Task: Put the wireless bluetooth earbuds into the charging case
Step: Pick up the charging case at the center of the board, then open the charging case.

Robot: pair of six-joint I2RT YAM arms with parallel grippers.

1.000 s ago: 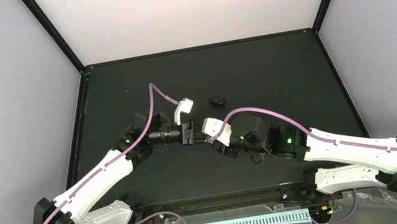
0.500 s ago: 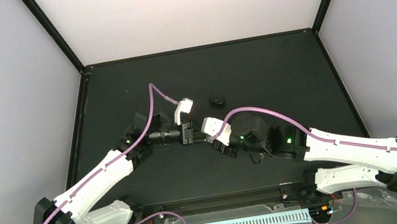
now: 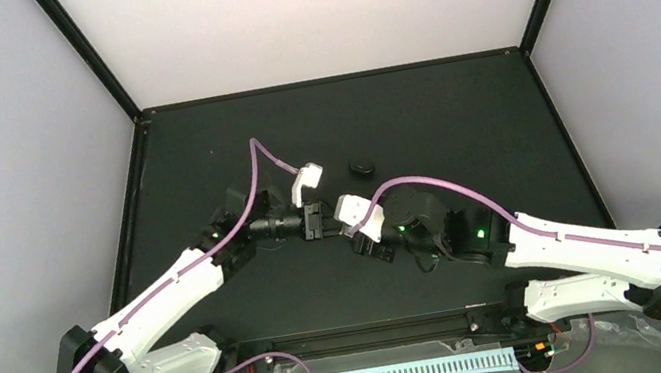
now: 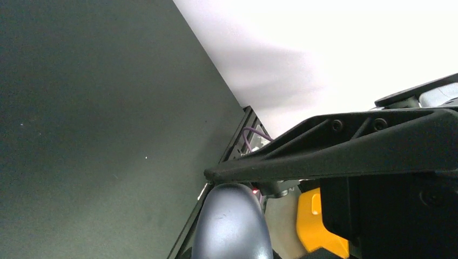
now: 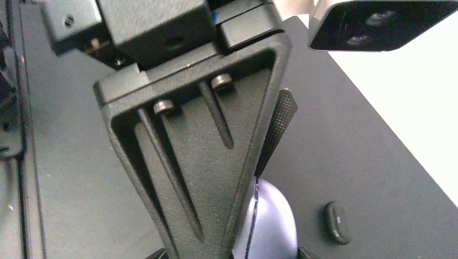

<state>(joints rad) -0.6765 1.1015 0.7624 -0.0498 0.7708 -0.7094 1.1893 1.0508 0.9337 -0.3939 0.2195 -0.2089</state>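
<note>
The lavender charging case [image 4: 232, 224] is held off the table where my two grippers meet at mid-table. Its lid is down, with a thin seam showing in the right wrist view [image 5: 270, 221]. My left gripper [image 3: 320, 221] is shut on the case, and its ribbed pad [image 5: 276, 127] lies against the case's side. My right gripper [image 3: 360, 234] comes in from the right and grips the same case, with one finger [image 4: 324, 148] lying across the case's end. In the top view the fingers hide the case. The earbuds are not in view.
A small black oval object [image 3: 361, 168] lies on the black mat just beyond the grippers; it also shows in the right wrist view [image 5: 336, 222]. The mat's raised black frame [image 3: 137, 193] and pale walls enclose the table.
The right wrist has edged slightly left and away from me. The left arm has edged slightly right, and the black oval object has not moved.
</note>
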